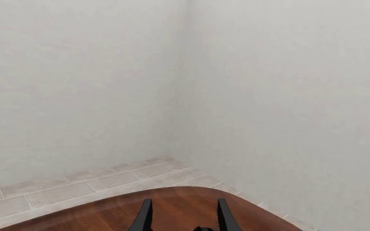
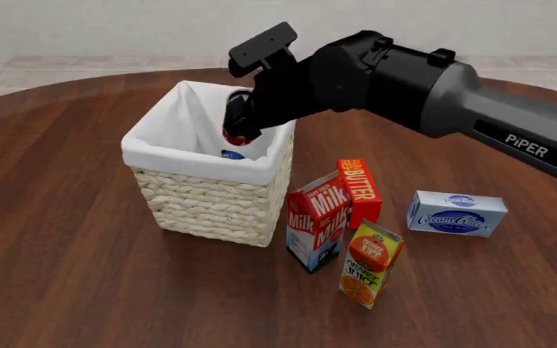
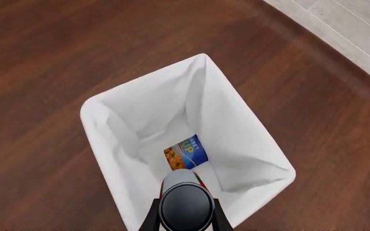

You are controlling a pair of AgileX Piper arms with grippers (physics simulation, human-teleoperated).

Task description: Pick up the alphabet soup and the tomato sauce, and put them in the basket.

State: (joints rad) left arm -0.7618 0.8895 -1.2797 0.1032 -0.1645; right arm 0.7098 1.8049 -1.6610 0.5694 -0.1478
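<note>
Right arm: dark grey, enters the front view from the right, extended forward and leftward with the wrist bent downward. Right gripper point(image 2: 241, 130): points steeply down, black fingers point(image 3: 151, 216) closed on either side of a can-shaped load; fingertips partly hidden by it in the right wrist view. Left arm: not seen in the front view. Left gripper point(image 1: 183, 214): visible only in the left wrist view, aimed roughly level; two black fingers point(image 1: 143, 216) spread apart, nothing between them.
</note>
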